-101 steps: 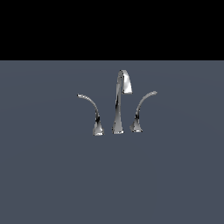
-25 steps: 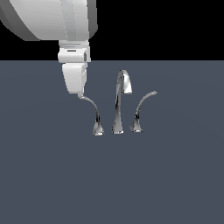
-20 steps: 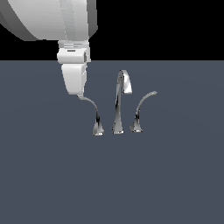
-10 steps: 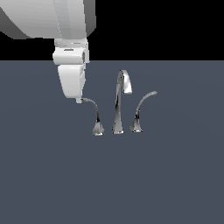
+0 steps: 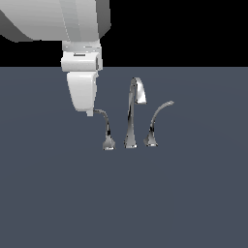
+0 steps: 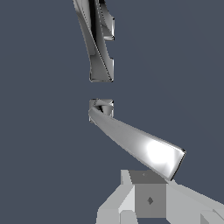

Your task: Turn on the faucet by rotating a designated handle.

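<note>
The chrome faucet stands mid-scene, with its tall hooked spout (image 5: pixel 133 114) in the middle. The handle (image 5: pixel 105 127) is the thin lever arcing toward the exterior view's left from a small flared base. A mirrored lever (image 5: pixel 156 121) stands on the other side of the spout. My white gripper (image 5: pixel 88 111) hangs from above with its tip against the handle's free end. Its fingers look pressed together, with nothing between them. In the wrist view the handle (image 6: pixel 135 142) runs from its base out to a bright flat end just over the gripper (image 6: pixel 146 199). The spout (image 6: pixel 98 41) lies beyond.
The faucet set sits on a flat dark blue-grey surface (image 5: pixel 184 193). The arm's bulky white link (image 5: pixel 58 19) fills the upper part of the exterior view's left.
The arm came into view since five seconds ago. Over the last second the gripper shifted slightly toward the exterior view's right, and the handle's end now sits lower and nearer the spout.
</note>
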Available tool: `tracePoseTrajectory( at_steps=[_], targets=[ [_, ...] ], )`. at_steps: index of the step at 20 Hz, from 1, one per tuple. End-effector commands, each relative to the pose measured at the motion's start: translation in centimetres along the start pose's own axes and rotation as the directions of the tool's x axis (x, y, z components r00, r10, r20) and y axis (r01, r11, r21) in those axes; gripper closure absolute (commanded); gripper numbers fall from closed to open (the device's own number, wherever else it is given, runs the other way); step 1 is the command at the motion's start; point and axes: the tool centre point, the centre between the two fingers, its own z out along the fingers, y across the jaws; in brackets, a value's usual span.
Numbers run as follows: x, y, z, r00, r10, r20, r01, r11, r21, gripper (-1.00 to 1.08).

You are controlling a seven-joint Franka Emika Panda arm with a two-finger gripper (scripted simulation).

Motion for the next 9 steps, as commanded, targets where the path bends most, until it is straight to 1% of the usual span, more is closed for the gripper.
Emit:
tracePoseTrajectory(
  at_steps=[1,8,9],
  targets=[
    [1.7,0.6,0.0,1.000,0.014,-0.003,-0.014,1.000,-0.003,1.08],
    [4.7,2.0,-0.1,1.000,0.020,-0.005,-0.020,1.000,-0.005,1.08],
    [4.7,2.0,-0.1,1.000,0.020,-0.005,-0.020,1.000,-0.005,1.08]
  ],
)
